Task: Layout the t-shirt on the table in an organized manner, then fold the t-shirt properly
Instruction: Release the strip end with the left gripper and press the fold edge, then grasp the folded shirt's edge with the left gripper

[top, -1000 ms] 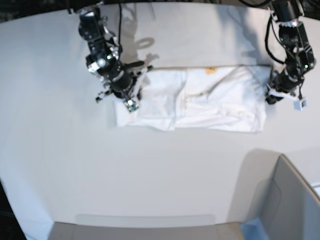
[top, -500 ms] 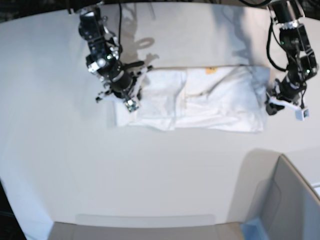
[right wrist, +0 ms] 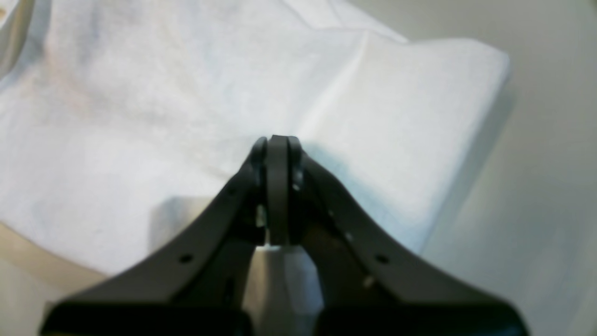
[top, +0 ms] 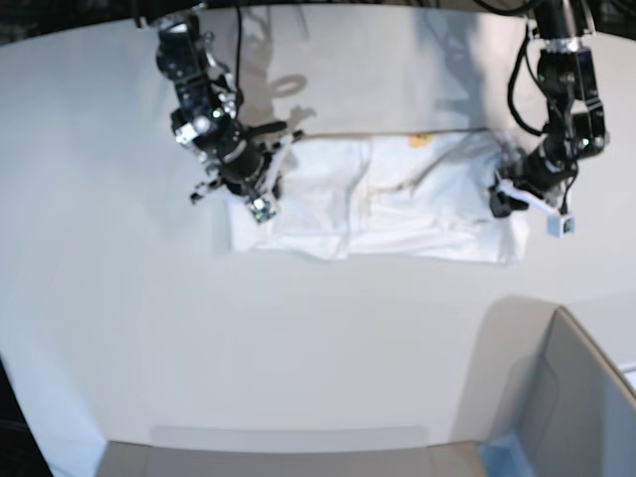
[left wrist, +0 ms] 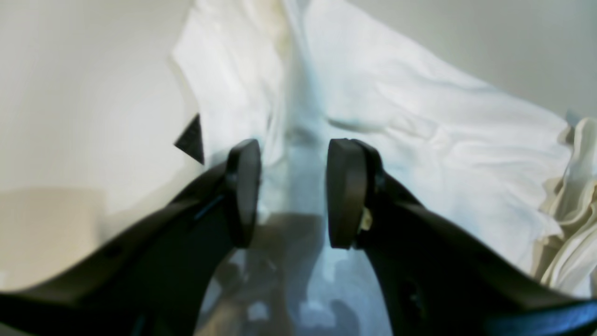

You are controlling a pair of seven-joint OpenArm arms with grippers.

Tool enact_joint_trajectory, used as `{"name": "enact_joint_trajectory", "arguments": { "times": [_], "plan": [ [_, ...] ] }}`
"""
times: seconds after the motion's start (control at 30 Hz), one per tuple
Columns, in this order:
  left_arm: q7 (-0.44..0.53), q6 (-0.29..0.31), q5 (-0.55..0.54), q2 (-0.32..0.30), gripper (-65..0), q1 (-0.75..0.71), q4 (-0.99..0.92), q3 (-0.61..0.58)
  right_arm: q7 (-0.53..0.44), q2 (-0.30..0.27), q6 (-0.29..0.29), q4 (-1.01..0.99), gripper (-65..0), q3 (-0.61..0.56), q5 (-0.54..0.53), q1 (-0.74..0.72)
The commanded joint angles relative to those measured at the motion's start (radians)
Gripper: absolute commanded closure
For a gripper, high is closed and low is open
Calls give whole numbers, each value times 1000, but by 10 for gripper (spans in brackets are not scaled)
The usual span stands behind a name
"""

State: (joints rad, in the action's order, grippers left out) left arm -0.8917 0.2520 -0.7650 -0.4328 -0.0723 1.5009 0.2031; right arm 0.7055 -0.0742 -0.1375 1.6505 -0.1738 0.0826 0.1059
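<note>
The white t-shirt [top: 397,204] lies folded into a long rectangle on the white table [top: 298,348]; a bit of orange print [top: 419,140] shows at its far edge. At the shirt's right end my left gripper [top: 502,199] hangs open, and in the left wrist view its gripper [left wrist: 291,186] has wrinkled cloth [left wrist: 419,140] below and nothing between the pads. A small dark triangle [left wrist: 191,140] sticks out at the cloth's edge. My right gripper [top: 260,204] is shut over the shirt's left end; in the right wrist view the gripper [right wrist: 277,144] hovers over smooth fabric [right wrist: 140,116], with no cloth seen between its pads.
A grey bin-like box [top: 576,397] fills the near right corner. The table's curved far edge [top: 328,8] runs along the top, behind both arm bases. Bare tabletop spreads in front of and to the left of the shirt.
The left arm swung inward from beside the shirt's right edge to over that end, and its jaws opened wider. The right arm has not moved.
</note>
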Motion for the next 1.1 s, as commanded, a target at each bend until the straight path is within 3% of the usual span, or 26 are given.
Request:
{"name": "enact_joint_trajectory", "arguments": {
  "times": [0.0, 0.23, 0.63, 1.07],
  "plan": [
    [15, 4, -7, -19, -251, 18, -4, 3, -4, -2, 2, 15, 0, 1, 6, -5],
    [95, 4, -6, -25, -250, 21, -151, 12, 1, -5, 2, 15, 0, 1, 7, -1],
    [99, 2, -6, -47, -249, -14, 50, 14, 1, -16, 2, 15, 0, 1, 7, 1],
    [139, -4, -4, -76, -249, -14, -104, 11, 1, -16, 2, 15, 0, 1, 7, -2]
  ]
}}
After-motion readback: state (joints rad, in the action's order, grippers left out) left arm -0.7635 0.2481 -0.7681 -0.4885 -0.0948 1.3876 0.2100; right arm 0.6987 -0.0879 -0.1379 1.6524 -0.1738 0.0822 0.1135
